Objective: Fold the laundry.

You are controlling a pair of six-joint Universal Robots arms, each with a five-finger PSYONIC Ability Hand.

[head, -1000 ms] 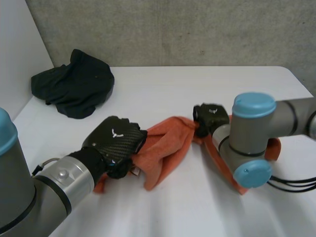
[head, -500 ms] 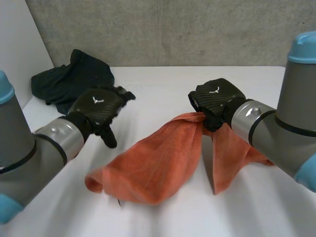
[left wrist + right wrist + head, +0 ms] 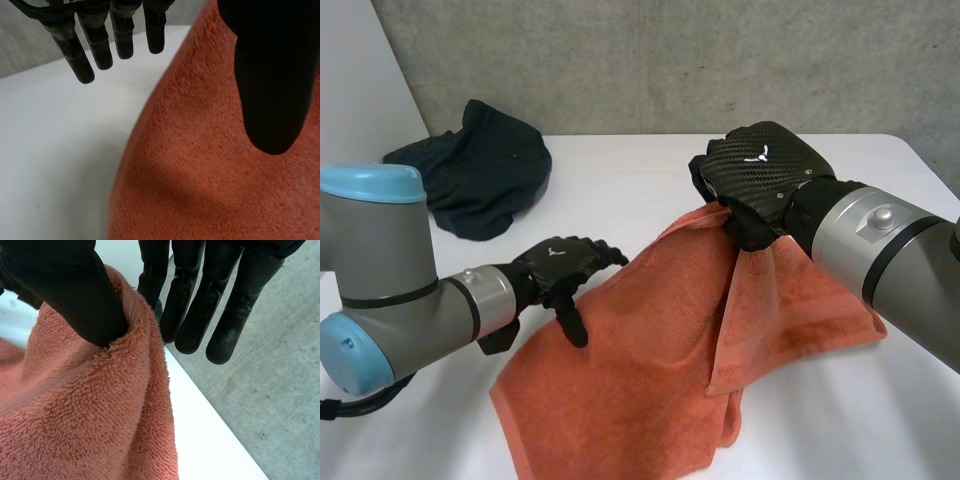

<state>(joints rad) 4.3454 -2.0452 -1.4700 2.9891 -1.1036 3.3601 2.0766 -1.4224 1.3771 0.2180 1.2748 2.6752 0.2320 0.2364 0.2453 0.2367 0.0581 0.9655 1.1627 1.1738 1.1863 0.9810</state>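
Orange towel point(image 3: 650, 350) hung from the right hand point(image 3: 760, 175) onto the table point(image 3: 620, 170) in head view; black clothes point(image 3: 480, 170) lay far left. Left wrist view showed the left hand point(image 3: 272, 75) with fingers point(image 3: 102, 47) straight, gripping nothing, by the towel's edge. Right wrist view showed its thumb point(image 3: 75, 290) pinching towel

towel point(image 3: 640, 370) on table point(image 3: 620, 190), clothes heap point(image 3: 480, 170) behind-left; left hand point(image 3: 560, 268) over towel's left edge, right hand point(image 3: 760, 170) at far edge

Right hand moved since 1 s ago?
Yes. The right hand, pinching the orange towel, has climbed in the head view from mid-table up to the far edge of the table.
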